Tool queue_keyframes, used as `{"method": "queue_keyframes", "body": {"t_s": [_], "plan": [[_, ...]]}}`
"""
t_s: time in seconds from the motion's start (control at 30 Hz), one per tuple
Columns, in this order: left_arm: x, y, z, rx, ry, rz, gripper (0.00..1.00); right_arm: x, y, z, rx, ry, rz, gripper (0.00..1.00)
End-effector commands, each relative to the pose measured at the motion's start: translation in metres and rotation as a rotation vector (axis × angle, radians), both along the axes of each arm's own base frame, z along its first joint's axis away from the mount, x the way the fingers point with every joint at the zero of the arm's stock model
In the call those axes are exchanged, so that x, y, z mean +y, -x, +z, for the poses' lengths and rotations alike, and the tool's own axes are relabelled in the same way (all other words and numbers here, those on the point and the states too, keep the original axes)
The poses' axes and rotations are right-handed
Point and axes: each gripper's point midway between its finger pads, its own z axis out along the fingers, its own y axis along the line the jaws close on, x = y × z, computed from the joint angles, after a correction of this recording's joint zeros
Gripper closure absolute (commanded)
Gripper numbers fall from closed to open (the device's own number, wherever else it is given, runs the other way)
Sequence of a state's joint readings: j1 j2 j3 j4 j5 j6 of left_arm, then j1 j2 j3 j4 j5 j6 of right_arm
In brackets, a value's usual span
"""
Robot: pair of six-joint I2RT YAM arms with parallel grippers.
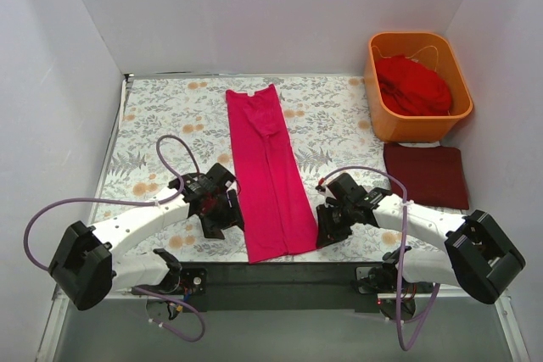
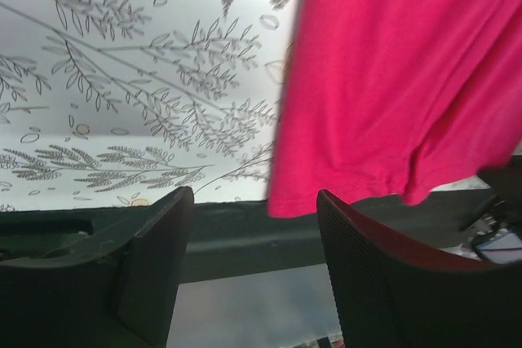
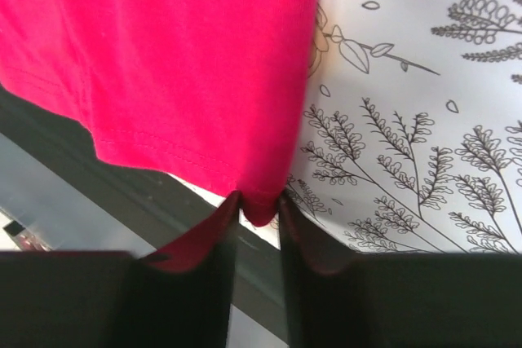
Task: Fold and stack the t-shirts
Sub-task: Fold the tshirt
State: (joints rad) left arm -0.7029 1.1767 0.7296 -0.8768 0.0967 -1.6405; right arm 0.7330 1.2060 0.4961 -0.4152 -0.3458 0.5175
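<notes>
A magenta-pink t-shirt [image 1: 267, 175], folded into a long narrow strip, lies down the middle of the table. Its near hem shows in the left wrist view [image 2: 408, 79] and the right wrist view [image 3: 163, 55]. My left gripper [image 1: 227, 219] stands open at the shirt's near left corner. That corner lies just beyond my left gripper's fingertips [image 2: 253, 209], untouched. My right gripper [image 1: 327, 231] is at the near right corner. There the jaws [image 3: 261, 205] pinch the hem's tip. A folded dark maroon t-shirt [image 1: 424, 174] lies at the right. A scarlet t-shirt [image 1: 414, 84] sits crumpled in the tub.
An orange plastic tub [image 1: 407, 129] stands at the back right corner. A grey floral-print cloth [image 1: 170, 116] covers the table. A black strip [image 1: 280, 281] runs along the near edge between the arm bases. White walls close in the left, back and right sides.
</notes>
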Motion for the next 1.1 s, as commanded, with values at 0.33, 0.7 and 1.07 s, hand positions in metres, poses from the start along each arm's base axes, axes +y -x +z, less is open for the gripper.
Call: {"method": "queue_keyframes", "body": {"t_s": [0.33, 0.7, 1.07], "plan": [[-0.018, 0.036, -0.022, 0.156, -0.008, -0.029, 0.52, 0.005, -0.001, -0.001, 0.001, -0.022, 0.021, 0.97], [-0.034, 0.059, -0.039, 0.25, -0.056, -0.086, 0.55, 0.009, -0.001, -0.001, -0.004, -0.043, 0.036, 0.98], [-0.038, 0.063, -0.048, 0.271, -0.091, -0.116, 0.66, 0.01, 0.0, -0.003, -0.001, -0.047, 0.043, 0.98]]}}
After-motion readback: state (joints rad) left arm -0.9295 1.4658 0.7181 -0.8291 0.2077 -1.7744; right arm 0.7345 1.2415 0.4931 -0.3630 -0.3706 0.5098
